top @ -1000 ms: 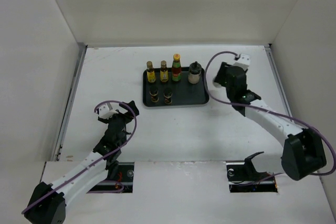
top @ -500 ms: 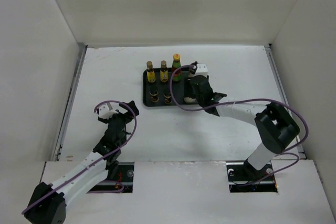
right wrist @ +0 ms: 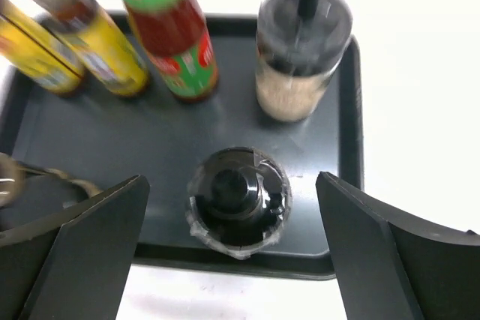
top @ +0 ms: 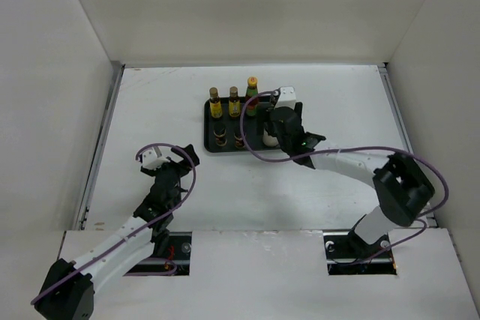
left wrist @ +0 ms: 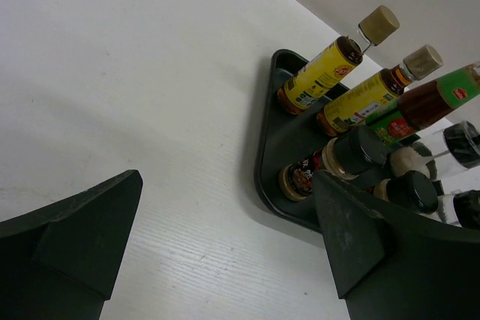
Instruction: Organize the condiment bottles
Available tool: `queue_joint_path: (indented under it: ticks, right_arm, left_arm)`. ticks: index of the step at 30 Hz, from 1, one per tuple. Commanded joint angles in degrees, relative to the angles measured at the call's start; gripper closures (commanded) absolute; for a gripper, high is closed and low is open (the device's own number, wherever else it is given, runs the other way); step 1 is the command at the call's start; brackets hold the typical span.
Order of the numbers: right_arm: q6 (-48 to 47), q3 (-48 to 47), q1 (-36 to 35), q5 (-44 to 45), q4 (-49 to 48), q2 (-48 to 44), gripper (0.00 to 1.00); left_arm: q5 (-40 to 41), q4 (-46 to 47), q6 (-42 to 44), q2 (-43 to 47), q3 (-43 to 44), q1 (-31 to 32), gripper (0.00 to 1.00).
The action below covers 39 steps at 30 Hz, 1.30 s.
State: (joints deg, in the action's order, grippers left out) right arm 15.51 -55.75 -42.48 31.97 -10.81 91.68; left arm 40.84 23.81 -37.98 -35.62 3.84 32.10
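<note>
The black tray holds the bottles. At its back stand two yellow-labelled bottles and the red-sauce bottle. Two dark jars stand in front of them. My right gripper is open over the tray's front right part. A cream black-topped shaker stands upright on the tray between its fingers, apart from both. The second shaker stands behind it, right of the red-sauce bottle. My left gripper is open and empty over the bare table, left of the tray.
White walls close in the table at the back and both sides. The right arm's purple cable loops over the tray's front edge. The left arm lies near the front left.
My right arm has swung left from beside the tray's right edge to over its front right part, and a shaker now stands there between the open fingers. The left arm has not moved.
</note>
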Motion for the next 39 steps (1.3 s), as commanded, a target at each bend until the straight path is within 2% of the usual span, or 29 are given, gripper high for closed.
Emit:
queue_joint_path:
  ticks: [1, 4, 7, 11, 16, 19, 31, 39]
  right_arm:
    - [-2.2, -0.8, -1.4, 4.2, -2.4, -11.4, 0.00]
    - [-1.0, 3.7, -1.3, 5.4, -2.7, -19.9, 0.00]
    - [2.7, 12.2, 0.4, 8.4, -3.8, -29.5, 0.00]
    - [14.0, 25.7, 10.1, 10.4, -5.5, -38.9, 0.00]
    - [19.6, 30.6, 24.2, -2.3, -7.1, -35.3, 0.00]
    - [20.9, 31.7, 27.0, -5.2, -8.6, -33.9, 0.00]
    - [20.4, 32.7, 27.3, -6.5, -10.2, -33.5, 0.00]
    - [20.1, 32.3, 26.9, -6.7, -10.1, -32.9, 0.00]
  left_arm:
    - [-0.1, -0.2, -0.3, -0.9, 2.8, 0.7, 0.00]
    - [-0.5, -5.7, -0.6, -2.3, 6.3, 1.1, 0.00]
    - [0.1, -7.5, -0.7, -2.1, 7.2, 0.4, 0.00]
    - [0.6, -9.2, -2.6, -0.9, 6.9, -0.9, 0.00]
    - [-1.4, -11.3, -3.4, -3.7, 8.4, -1.4, 0.00]
    - [-2.7, -14.7, -3.6, -6.6, 9.9, -1.8, 0.00]
    - [-3.0, -20.1, -4.1, -0.9, 9.2, -2.6, 0.00]
    - [-3.0, -18.3, -4.4, -5.2, 9.3, -2.4, 0.00]
